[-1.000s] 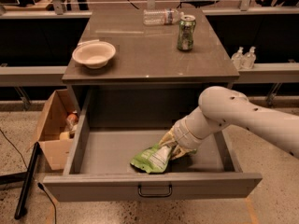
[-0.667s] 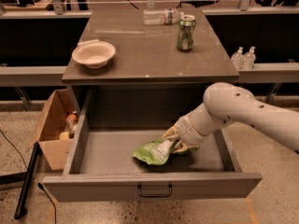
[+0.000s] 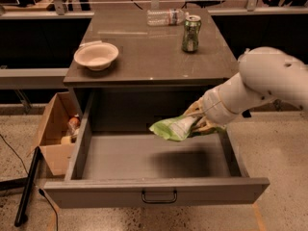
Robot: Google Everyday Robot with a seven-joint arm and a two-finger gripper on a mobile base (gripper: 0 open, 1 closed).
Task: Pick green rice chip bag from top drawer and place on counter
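Note:
The green rice chip bag (image 3: 174, 127), crumpled light green with a white panel, hangs in the air above the open top drawer (image 3: 154, 155). My gripper (image 3: 198, 123) is shut on the bag's right end and holds it clear of the drawer floor, below the level of the counter (image 3: 144, 47). The white arm reaches in from the right. The drawer is pulled fully out, its front panel with the small dark handle (image 3: 159, 196) nearest the camera.
On the counter stand a white bowl (image 3: 96, 56) at the left, a green-and-silver can (image 3: 191, 33) at the right and a clear plastic bottle (image 3: 166, 17) lying at the back. A brown cardboard box (image 3: 55, 131) sits on the floor left of the drawer.
My gripper has lifted the bag off the drawer floor and raised it toward the counter's edge. The arm has risen with it.

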